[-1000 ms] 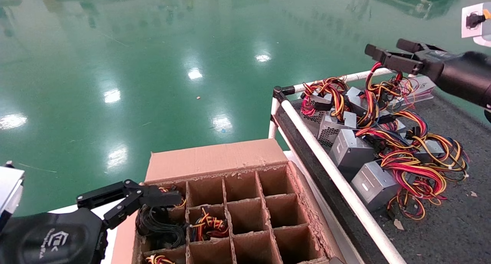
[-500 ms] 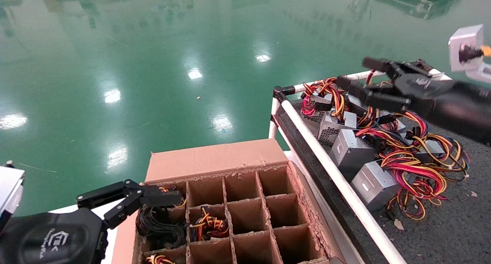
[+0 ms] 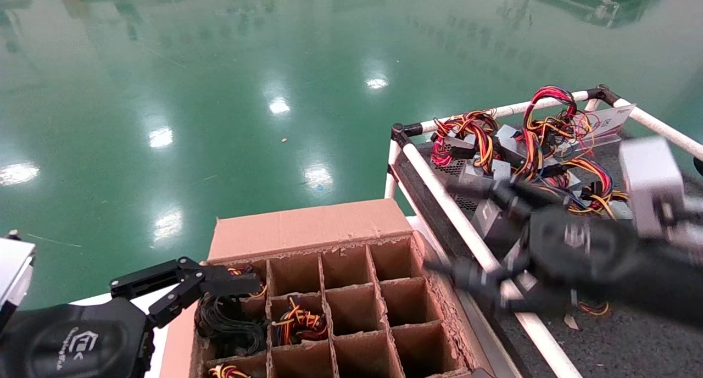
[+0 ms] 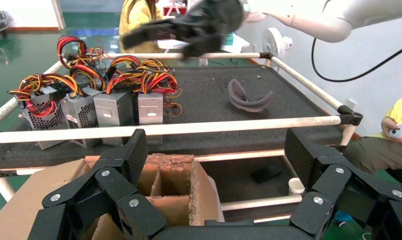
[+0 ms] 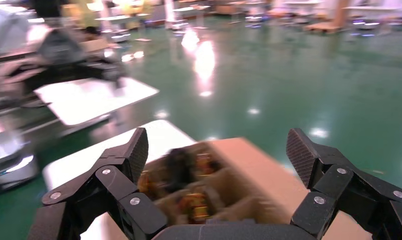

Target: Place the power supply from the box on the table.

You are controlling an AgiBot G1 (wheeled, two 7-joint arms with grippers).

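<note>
The box [image 3: 307, 227] stands at the lower centre of the head view, its cardboard grid open on top. A red, yellow and black wire bundle of a power supply [image 3: 299, 322] shows in one cell; its metal block is hidden. My right gripper [image 3: 461, 229] is blurred and open, over the table's near rail beside the box's right wall, with nothing between its fingers. In the right wrist view it [image 5: 219, 150] looks down on the box [image 5: 249, 175] and the wires [image 5: 193, 205]. My left gripper [image 3: 241, 284] stays open at the box's left edge.
Several silver power supplies [image 3: 502, 216] with coloured wires lie on the dark table [image 3: 631, 334], behind its white rail [image 3: 439, 199]. A white sign [image 3: 604, 122] stands at the far corner. A black cable coil [image 3: 225, 317] fills a left cell. A grey curved strip [image 4: 249, 97] lies on the table.
My right arm has swung down and left from over the table's far side to the rail beside the box, fingers still apart. The left arm has not moved.
</note>
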